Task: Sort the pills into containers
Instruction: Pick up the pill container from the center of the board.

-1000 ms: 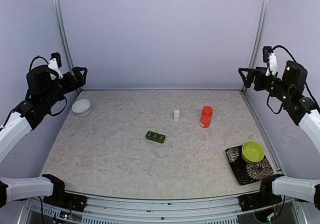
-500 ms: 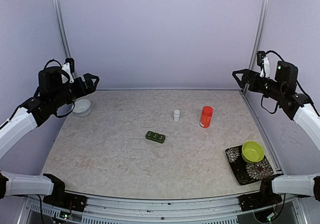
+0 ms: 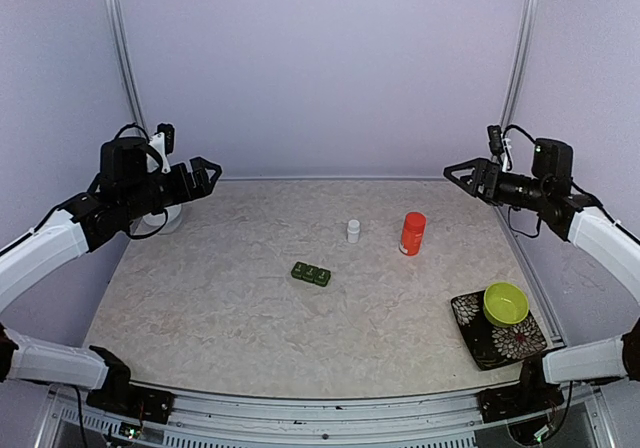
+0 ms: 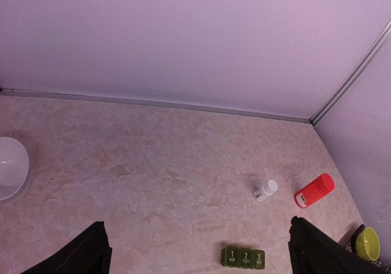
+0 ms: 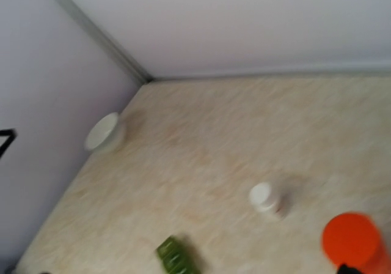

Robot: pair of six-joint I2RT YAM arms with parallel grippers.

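The dark green pill box of containers (image 3: 311, 274) lies mid-table with its three lids shut; it also shows in the left wrist view (image 4: 243, 257) and, blurred, in the right wrist view (image 5: 173, 255). No loose pills show. Behind it stand a small white bottle (image 3: 353, 230) and a red-orange bottle (image 3: 412, 233). My left gripper (image 3: 210, 178) hovers open high over the back left corner, with nothing between its fingers (image 4: 91, 252). The right gripper (image 3: 458, 181) hangs open high at the back right, beyond the red-orange bottle.
A white bowl (image 3: 162, 214) sits at the back left, partly behind the left arm. A lime-green bowl (image 3: 505, 303) rests on a dark flowered plate (image 3: 478, 330) at the front right. Walls close off the back and both sides.
Both arms have swung inward from the side walls and lowered toward the table. Both grippers stayed open. The right wrist view is blurred by motion.
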